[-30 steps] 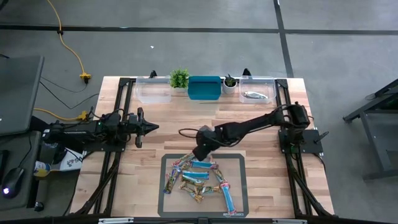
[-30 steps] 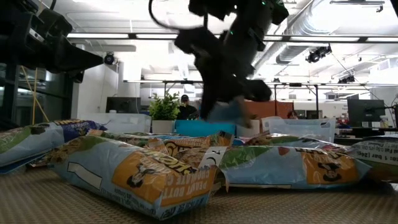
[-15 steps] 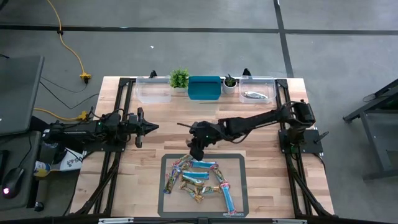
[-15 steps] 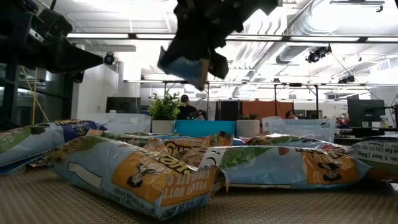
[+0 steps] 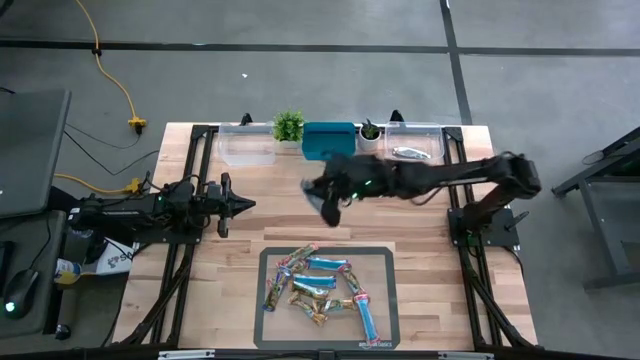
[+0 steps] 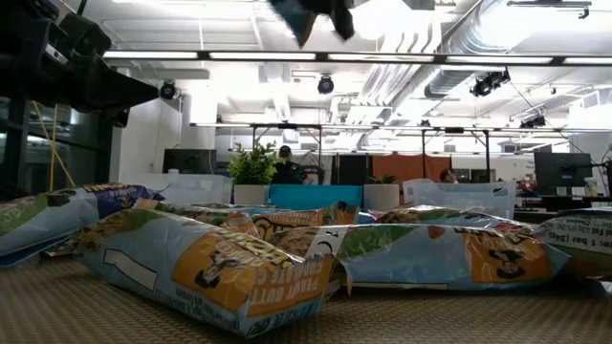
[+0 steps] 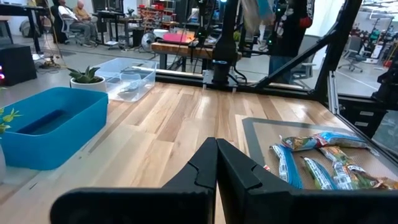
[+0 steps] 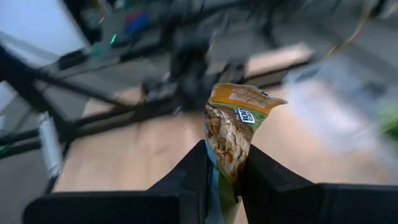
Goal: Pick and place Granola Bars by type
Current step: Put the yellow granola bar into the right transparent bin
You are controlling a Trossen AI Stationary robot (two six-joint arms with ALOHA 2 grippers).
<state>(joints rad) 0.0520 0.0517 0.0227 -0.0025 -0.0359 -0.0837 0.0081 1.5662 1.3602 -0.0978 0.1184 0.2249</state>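
Observation:
Several granola bars (image 5: 320,290) in light blue and multicoloured wrappers lie heaped on a dark mat, also seen in the low view (image 6: 239,258) and the left wrist view (image 7: 317,162). My right gripper (image 5: 328,205) is high above the table's middle, between the mat and the blue bin, shut on one light blue and orange bar (image 8: 233,130). In the low view only its lower tip (image 6: 316,11) shows at the top edge. My left gripper (image 5: 248,204) waits shut over the table's left half (image 7: 216,146). My right gripper (image 8: 224,168) pinches the bar between its two fingers at the light blue lower part (image 8: 217,174). The orange printed end (image 8: 242,102) sticks out past the fingertips. The bar is lifted clear of the table and the other bars.
Along the far edge stand a clear bin (image 5: 247,146), a blue bin (image 5: 329,141) and a second clear bin (image 5: 412,146) with a silvery item (image 5: 408,153) inside. Two small potted plants (image 5: 288,126) (image 5: 370,132) stand between the bins. Bare wood lies between mat and bins.
My right gripper has risen from the mat's far edge with the bar in its fingers and moved toward the far edge and the blue bin. In the low view it has climbed almost out of the picture. The heap on the mat has stayed put.

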